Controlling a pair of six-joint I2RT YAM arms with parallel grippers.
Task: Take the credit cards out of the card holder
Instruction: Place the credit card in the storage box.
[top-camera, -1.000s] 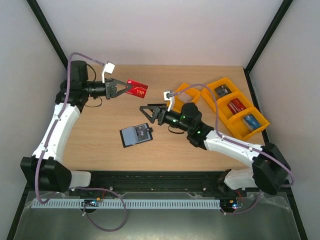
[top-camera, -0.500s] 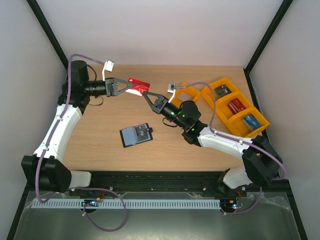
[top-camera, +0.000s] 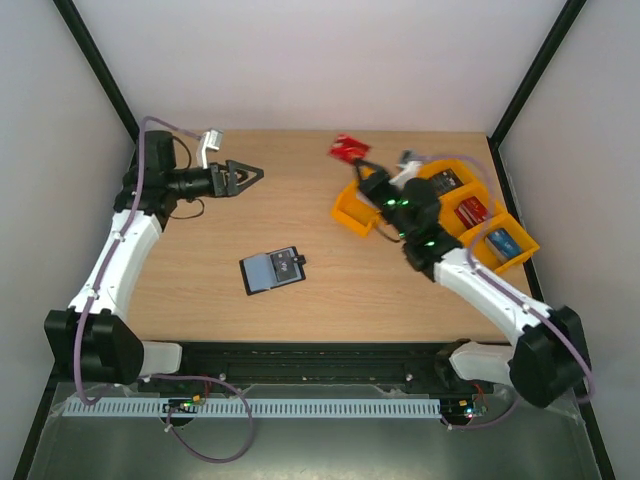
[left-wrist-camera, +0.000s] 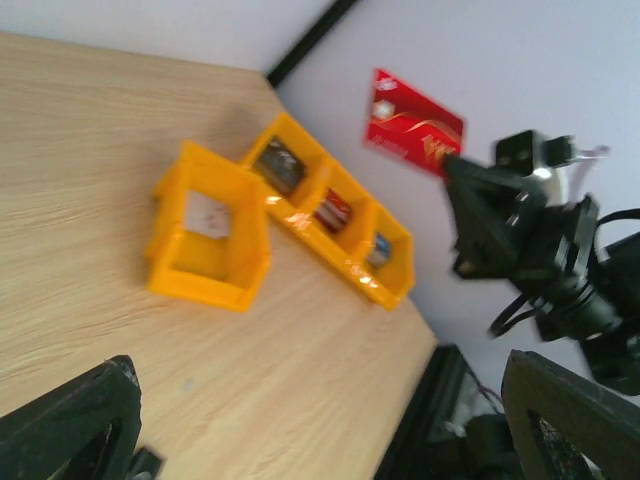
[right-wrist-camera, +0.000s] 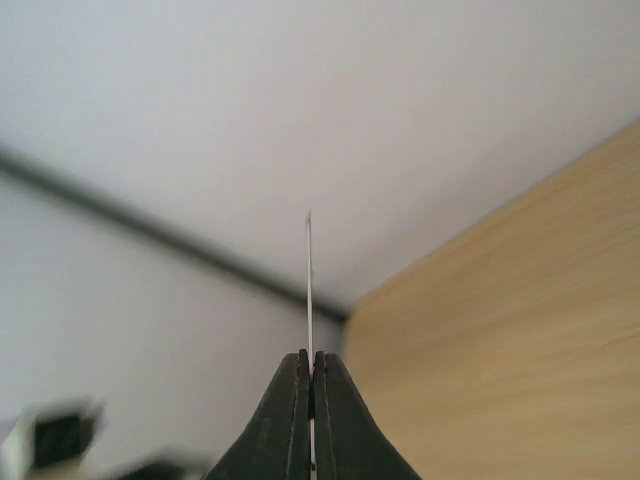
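The red credit card (top-camera: 347, 150) is up in the air at the back of the table, pinched by its lower edge in my right gripper (top-camera: 362, 165), which is shut on it. From the left wrist the same card (left-wrist-camera: 415, 120) shows its red face with pale print. In the right wrist view the card (right-wrist-camera: 309, 290) is seen edge-on between the closed fingers of the right gripper (right-wrist-camera: 310, 365). My left gripper (top-camera: 255, 174) hovers at the back left, open and holding nothing (left-wrist-camera: 320, 400). The black card holder (top-camera: 272, 269) lies open on the table, apart from both grippers.
A row of orange trays (top-camera: 497, 262) with cards in them stands at the right, and one more orange tray (top-camera: 350, 214) sits just below the right gripper. From the left wrist that single tray (left-wrist-camera: 200, 285) stands in front of the row (left-wrist-camera: 395, 290).
The left gripper let go of the red card and opened. The right gripper closed on the card and carried it right and back, over the orange trays.
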